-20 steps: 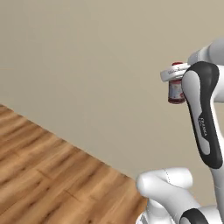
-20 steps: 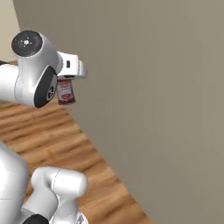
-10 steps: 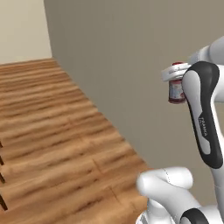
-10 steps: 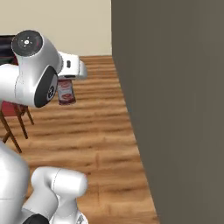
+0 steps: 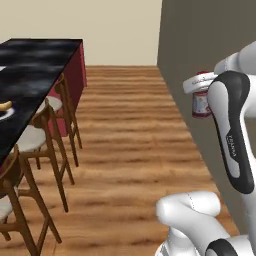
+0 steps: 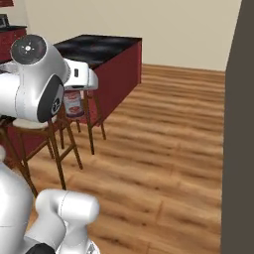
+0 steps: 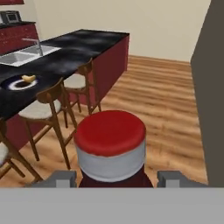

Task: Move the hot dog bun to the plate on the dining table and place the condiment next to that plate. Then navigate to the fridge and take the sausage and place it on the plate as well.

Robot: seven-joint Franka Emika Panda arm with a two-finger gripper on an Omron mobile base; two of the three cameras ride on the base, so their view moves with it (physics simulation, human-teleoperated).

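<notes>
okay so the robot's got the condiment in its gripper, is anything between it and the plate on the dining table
Yes: wooden stools line the near edge of the dining table. The plate holding the hot dog bun lies beyond them; the condiment must pass over.

The dining table (image 7: 83,48) bears the plate (image 7: 19,83) with the hot dog bun (image 7: 29,78).

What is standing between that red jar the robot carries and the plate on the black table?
In the hand view, wooden stools along the dining table stand between the condiment and the plate with the bun.
</notes>
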